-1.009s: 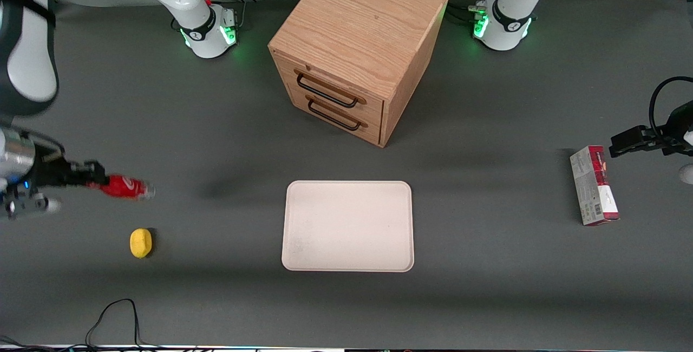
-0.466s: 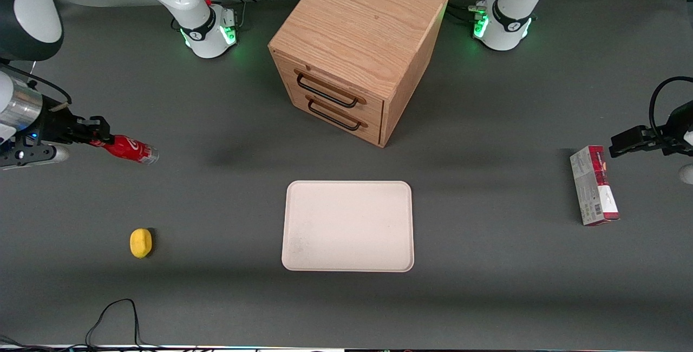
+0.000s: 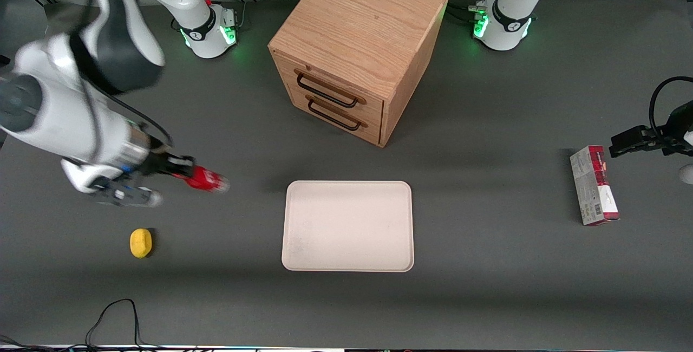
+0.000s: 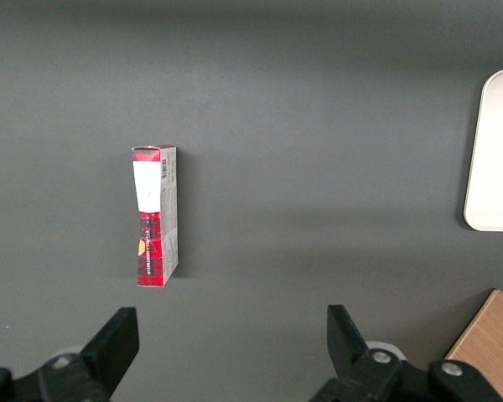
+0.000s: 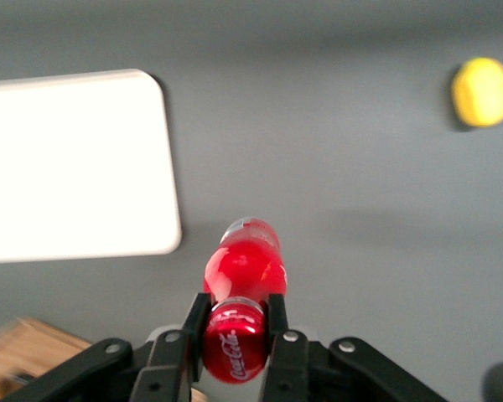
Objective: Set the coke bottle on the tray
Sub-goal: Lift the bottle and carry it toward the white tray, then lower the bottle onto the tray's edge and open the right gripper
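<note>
White-and-black arm, seemingly silver wrist band, black gripper (image 5: 235,328)

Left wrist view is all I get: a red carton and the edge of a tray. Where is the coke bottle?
Observer: The gripper is shut on the bottle at its cap end, toward the working arm's end of the table.
Operator: Is it over the tray yet?
Observer: No, it is beside the tray, short of its rim.
Operator: Anything else around there?
Observer: A lemon lies on the table, nearer the front camera than the bottle.
</note>
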Action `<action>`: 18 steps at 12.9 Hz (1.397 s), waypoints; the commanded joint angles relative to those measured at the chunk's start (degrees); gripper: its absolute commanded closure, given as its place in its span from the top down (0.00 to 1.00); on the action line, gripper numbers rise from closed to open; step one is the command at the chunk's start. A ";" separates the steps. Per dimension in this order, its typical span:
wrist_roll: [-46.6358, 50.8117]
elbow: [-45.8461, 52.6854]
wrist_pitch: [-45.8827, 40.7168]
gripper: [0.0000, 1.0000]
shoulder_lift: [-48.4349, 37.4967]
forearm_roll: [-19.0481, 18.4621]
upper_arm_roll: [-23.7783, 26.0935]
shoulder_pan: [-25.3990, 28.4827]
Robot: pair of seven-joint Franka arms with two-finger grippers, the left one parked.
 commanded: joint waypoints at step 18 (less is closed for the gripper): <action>19.21 27.27 14.19 0.00 31.50 -7.56 -0.69 11.42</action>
